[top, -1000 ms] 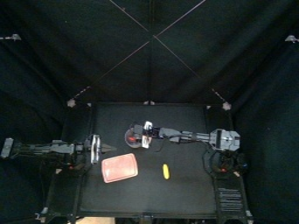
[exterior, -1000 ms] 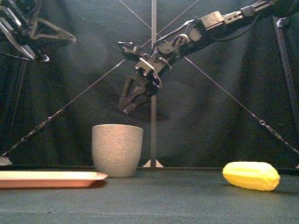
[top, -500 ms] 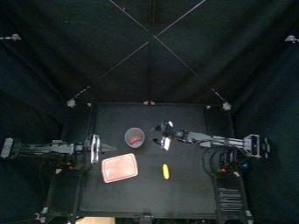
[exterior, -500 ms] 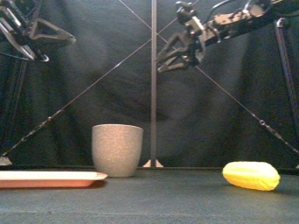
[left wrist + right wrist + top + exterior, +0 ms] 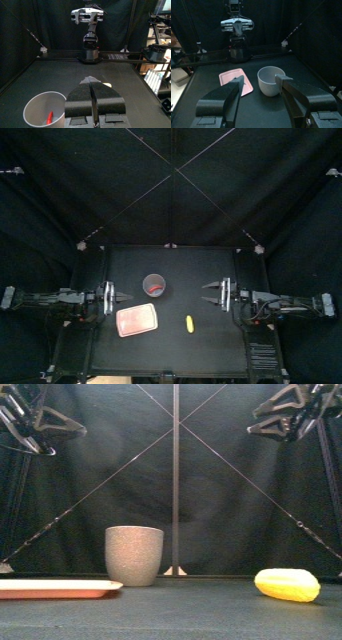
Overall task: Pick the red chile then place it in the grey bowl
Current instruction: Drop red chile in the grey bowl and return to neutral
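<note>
The tall grey speckled cup (image 5: 155,283) stands left of the table's middle, and the red chile (image 5: 156,287) lies inside it. In the left wrist view the chile (image 5: 49,117) is a thin red strip against the cup's (image 5: 45,107) inner wall. My right gripper (image 5: 214,295) hangs open and empty to the right of the cup, high in the front view (image 5: 274,419). Its wrist view shows the cup (image 5: 271,80) between its parted jaws (image 5: 258,79). My left gripper (image 5: 104,298) rests shut at the left (image 5: 90,81).
A flat pink tray (image 5: 136,319) lies in front of the cup, toward the left (image 5: 54,588) (image 5: 236,80). A yellow toy food (image 5: 190,323) lies near the front, right of the tray (image 5: 287,584).
My right gripper has drawn back to the right and upward from above the grey cup. The red chile now shows inside the cup. The left arm has not moved.
</note>
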Controlling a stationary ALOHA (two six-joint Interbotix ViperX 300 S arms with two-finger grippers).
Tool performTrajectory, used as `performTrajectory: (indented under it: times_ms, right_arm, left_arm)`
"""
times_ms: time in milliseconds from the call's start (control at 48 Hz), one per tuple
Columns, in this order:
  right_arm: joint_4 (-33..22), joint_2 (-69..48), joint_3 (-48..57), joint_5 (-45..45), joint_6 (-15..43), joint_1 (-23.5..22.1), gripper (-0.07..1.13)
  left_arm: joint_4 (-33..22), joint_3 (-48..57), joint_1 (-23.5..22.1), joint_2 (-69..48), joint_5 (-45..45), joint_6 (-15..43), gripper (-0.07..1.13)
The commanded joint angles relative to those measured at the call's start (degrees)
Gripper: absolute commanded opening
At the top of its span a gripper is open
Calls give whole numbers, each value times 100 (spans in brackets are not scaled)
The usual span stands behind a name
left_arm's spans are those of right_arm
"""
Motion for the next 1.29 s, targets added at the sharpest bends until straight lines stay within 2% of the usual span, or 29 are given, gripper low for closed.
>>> performTrajectory:
  times_ms: [21, 396, 1292]
  right_arm:
    - [9, -501, 246, -53, 149, 105, 89]
    - [-334, -817, 369, 79, 202, 712, 89]
    - [-413, -826, 308, 132, 193, 721, 89]
  left_arm:
    - [0, -70, 26, 18, -26, 9, -3]
    - [0, -62, 26, 18, -26, 9, -3]
    - [0, -62, 26, 18, -26, 9, -3]
